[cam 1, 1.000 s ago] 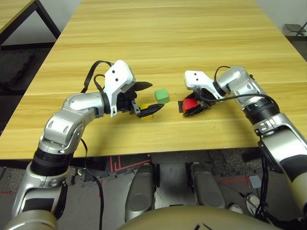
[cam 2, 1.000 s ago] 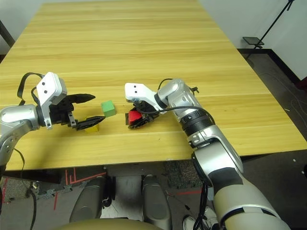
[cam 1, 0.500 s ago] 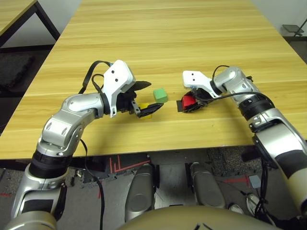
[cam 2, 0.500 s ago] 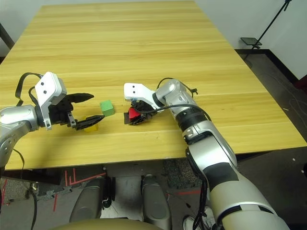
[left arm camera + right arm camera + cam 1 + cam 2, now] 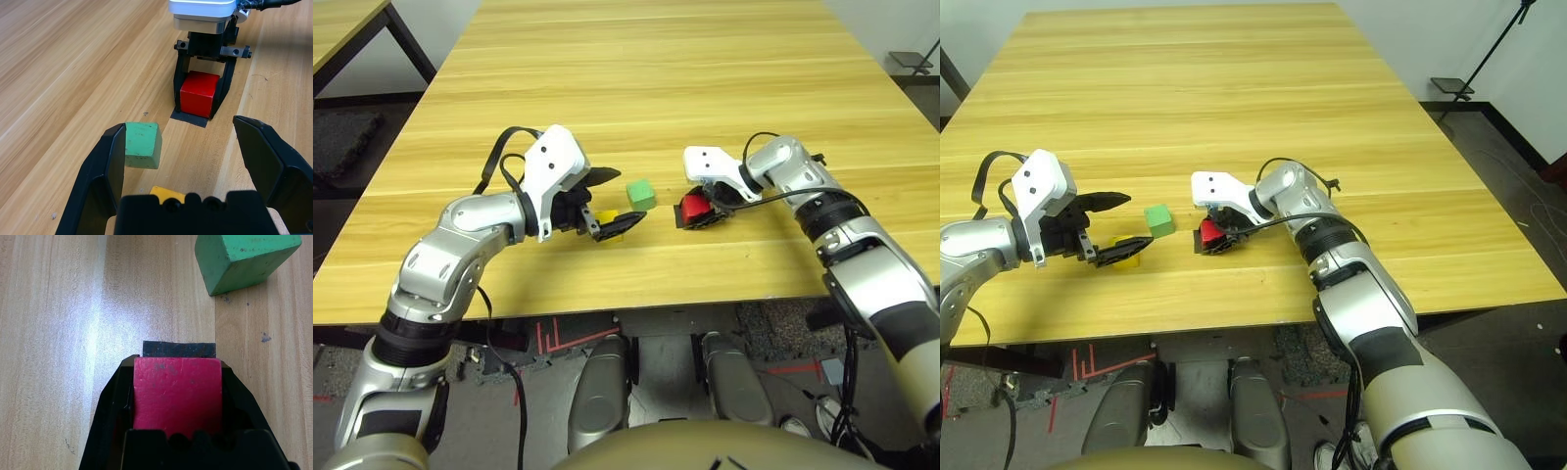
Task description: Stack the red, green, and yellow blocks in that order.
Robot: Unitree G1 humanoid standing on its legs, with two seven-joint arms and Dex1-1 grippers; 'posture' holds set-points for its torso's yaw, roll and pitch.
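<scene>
Bright red matte cube point(image 5: 199, 94) sits over the flat black square patch point(image 5: 189, 117) on the wooden table point(image 5: 705, 69), clamped between the right gripper point(image 5: 702, 208)'s two black fingers. You've got the base block in hand at its spot. Green matte cube point(image 5: 641, 194) lies just to the robot's left of it, apart from it, between the two grippers. Yellow matte cube point(image 5: 610, 221) is nearer the robot, right at the left gripper point(image 5: 609, 203), whose fingers are spread wide and hold nothing. My read: green goes next, and your left arm is nearer, facing it with jaws already bracketing that line.
</scene>
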